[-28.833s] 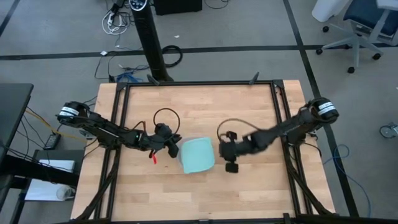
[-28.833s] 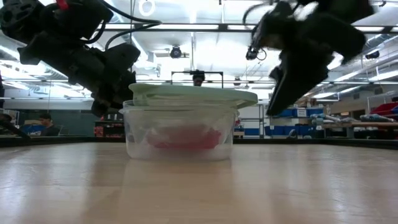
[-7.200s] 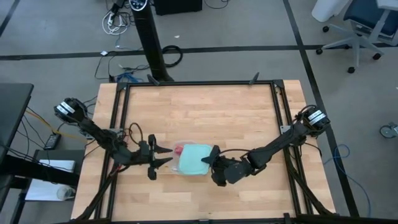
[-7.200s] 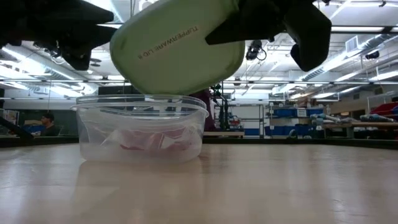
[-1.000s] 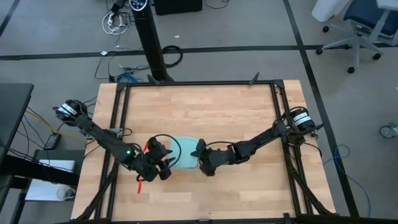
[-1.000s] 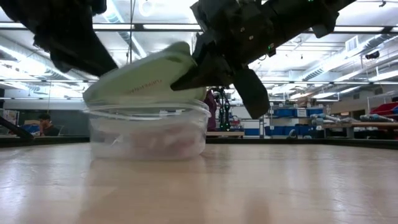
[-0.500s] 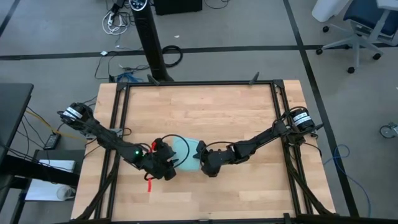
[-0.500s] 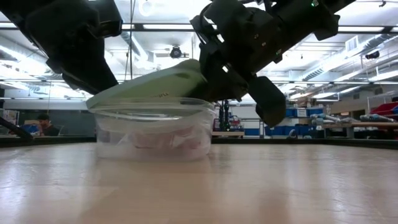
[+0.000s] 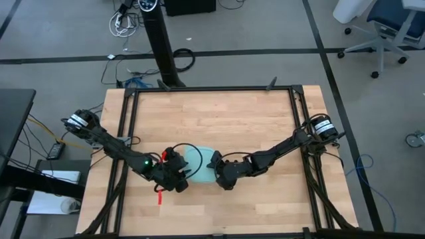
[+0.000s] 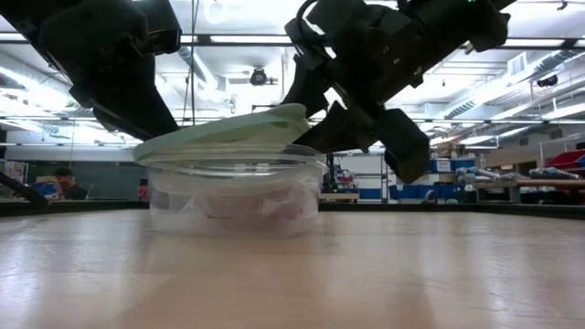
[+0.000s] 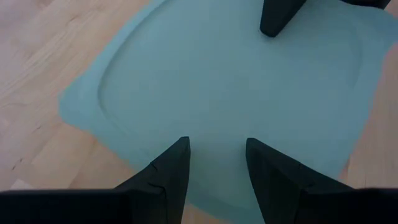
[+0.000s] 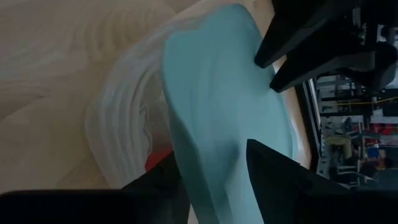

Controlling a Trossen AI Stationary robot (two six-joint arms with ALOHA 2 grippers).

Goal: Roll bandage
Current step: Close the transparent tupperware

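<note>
A clear tub (image 10: 236, 192) sits near the front middle of the tabletop (image 9: 219, 119), with bare wood wide open behind it and to the right. The bandage (image 10: 274, 208) lies inside as a dim red mass behind the clear wall; the right wrist view shows red under the lid's edge. A pale blue lid (image 9: 197, 162) rests tilted on the rim, higher on the right arm's side. The right pincer (image 12: 211, 168) is opening to release that raised edge between its fingers. The left pincer (image 11: 216, 163) hovers partly open over the opposite edge, holding nothing. A red tag (image 9: 159, 196) hangs by the left arm.
</note>
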